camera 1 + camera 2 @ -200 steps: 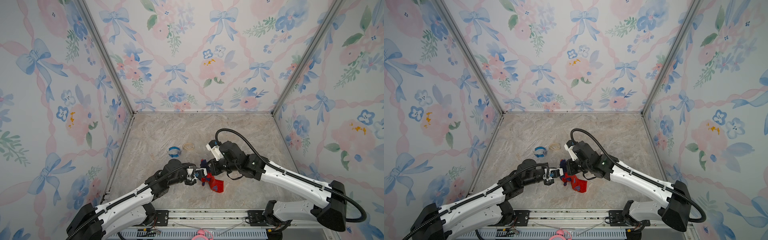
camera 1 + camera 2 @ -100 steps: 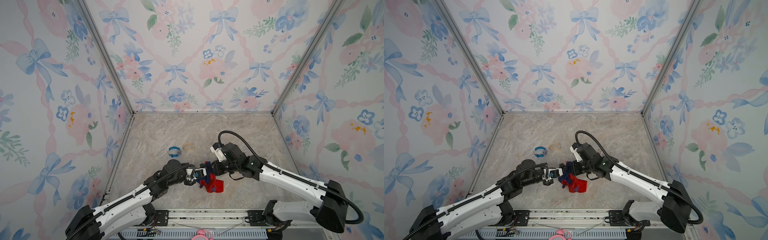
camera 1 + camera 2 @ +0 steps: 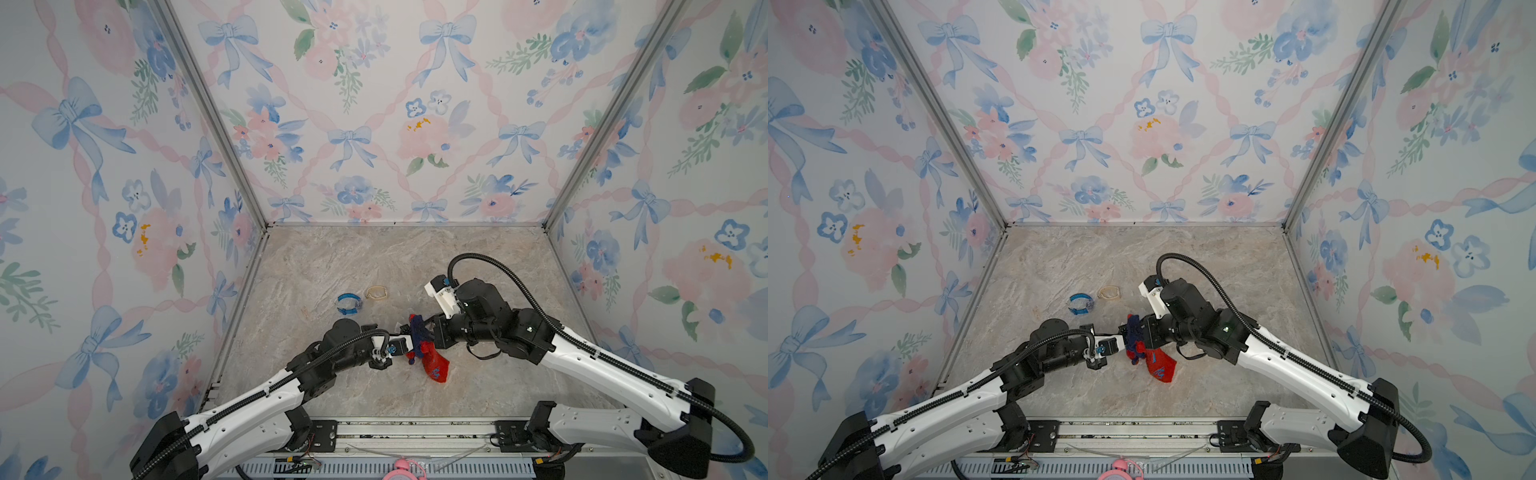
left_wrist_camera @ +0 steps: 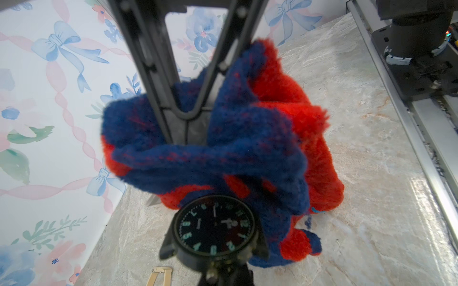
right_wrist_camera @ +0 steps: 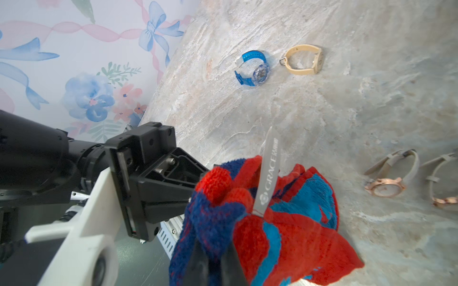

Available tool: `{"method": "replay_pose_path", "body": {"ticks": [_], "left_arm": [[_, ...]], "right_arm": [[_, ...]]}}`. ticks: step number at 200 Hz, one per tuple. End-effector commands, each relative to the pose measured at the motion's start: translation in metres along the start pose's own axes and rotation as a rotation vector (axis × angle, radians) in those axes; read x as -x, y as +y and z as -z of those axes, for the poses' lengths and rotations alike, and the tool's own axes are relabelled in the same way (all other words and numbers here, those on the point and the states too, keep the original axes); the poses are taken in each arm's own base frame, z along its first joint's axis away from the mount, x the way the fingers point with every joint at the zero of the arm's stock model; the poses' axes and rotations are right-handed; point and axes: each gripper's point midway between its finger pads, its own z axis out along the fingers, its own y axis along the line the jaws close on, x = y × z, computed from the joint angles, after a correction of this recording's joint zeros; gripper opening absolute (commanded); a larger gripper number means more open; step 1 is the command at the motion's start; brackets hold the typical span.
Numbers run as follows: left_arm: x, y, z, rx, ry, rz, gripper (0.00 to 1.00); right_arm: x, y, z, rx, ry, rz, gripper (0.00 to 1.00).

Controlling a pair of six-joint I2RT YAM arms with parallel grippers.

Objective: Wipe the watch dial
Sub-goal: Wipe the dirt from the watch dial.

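My left gripper (image 4: pixel 215 268) is shut on a black watch (image 4: pixel 214 230); its dark dial with pale green numerals faces the left wrist camera. A fluffy red and blue cloth (image 4: pixel 247 138) presses against one side of the dial and leaves its edge in view. My right gripper (image 5: pixel 213 252) is shut on a bunch of that cloth (image 5: pixel 292 222), whose grey label sticks up. In both top views the two grippers meet at the table's front middle, left gripper (image 3: pixel 401 347) (image 3: pixel 1115 345) against right gripper (image 3: pixel 417 328) (image 3: pixel 1133 328), and the cloth (image 3: pixel 432 361) (image 3: pixel 1158 365) hangs down to the table. The cloth hides the watch in the right wrist view.
A blue watch (image 3: pixel 348 302) (image 5: pixel 255 69) and a beige-strapped watch (image 3: pixel 377 293) (image 5: pixel 304 60) lie behind the grippers. Two rose-gold watches (image 5: pixel 386 183) (image 5: pixel 443 195) lie under the right arm. A metal rail (image 3: pixel 415 428) runs along the front edge, and papered walls close three sides.
The right gripper has moved a little up and sideways with the cloth, and the hanging part has stayed about where it was. The left arm has barely moved.
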Motion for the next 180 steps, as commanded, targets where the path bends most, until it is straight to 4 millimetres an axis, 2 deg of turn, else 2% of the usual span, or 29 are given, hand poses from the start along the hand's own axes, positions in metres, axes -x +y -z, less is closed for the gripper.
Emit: {"method": "replay_pose_path", "body": {"ticks": [1, 20, 58, 101, 122, 149, 180], "left_arm": [[0.014, 0.005, 0.002, 0.010, -0.043, -0.022, 0.05], [0.015, 0.005, 0.003, 0.009, -0.049, -0.023, 0.05], [0.017, 0.006, 0.005, 0.016, -0.057, -0.026, 0.05], [0.018, 0.007, 0.006, 0.024, -0.060, -0.030, 0.05], [0.018, 0.007, 0.006, 0.025, -0.056, -0.028, 0.05], [0.016, 0.007, 0.005, 0.024, -0.051, -0.028, 0.05], [0.016, 0.008, 0.005, 0.027, -0.052, -0.027, 0.04]], "right_arm": [[0.004, 0.009, -0.009, 0.012, 0.008, 0.015, 0.00], [0.003, 0.006, -0.021, 0.007, 0.020, 0.016, 0.00], [-0.006, -0.015, -0.037, -0.028, 0.061, -0.020, 0.00], [-0.015, -0.051, -0.029, -0.082, 0.057, -0.095, 0.00], [-0.018, -0.061, -0.022, -0.100, 0.053, -0.117, 0.00], [-0.010, -0.054, -0.003, -0.094, 0.016, -0.104, 0.00], [0.004, -0.030, 0.012, -0.043, -0.026, -0.077, 0.00]]}}
